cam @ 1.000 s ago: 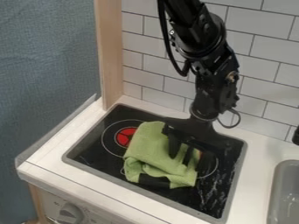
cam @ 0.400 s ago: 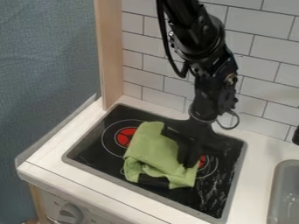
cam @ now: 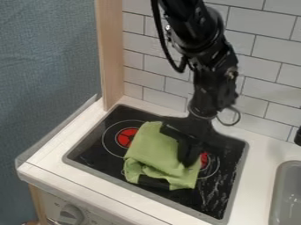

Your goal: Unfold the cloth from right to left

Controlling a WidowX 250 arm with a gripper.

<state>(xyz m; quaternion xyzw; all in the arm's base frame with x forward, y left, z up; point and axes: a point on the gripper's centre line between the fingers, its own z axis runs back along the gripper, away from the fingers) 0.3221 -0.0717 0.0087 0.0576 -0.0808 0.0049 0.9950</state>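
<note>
The black gripper [cam: 189,164] hangs over the right part of the stove top, its fingers together and shut on the right edge of the green cloth [cam: 156,151]. The cloth lies folded and rumpled near the middle of the black stove top, with a bunched fold at its front. Its upper right part is hidden behind the gripper.
A red-centred burner [cam: 126,137] shows left of the cloth, and a second one [cam: 204,160] is partly covered at the right. The grey sink [cam: 285,193] stands at the right edge. A tiled wall [cam: 264,61] rises behind, with a wooden post [cam: 110,57] at the left.
The gripper's fingers were apart over the cloth's right side and have come together at its edge. The arm has since shifted slightly left, and the cloth's right edge has moved a little.
</note>
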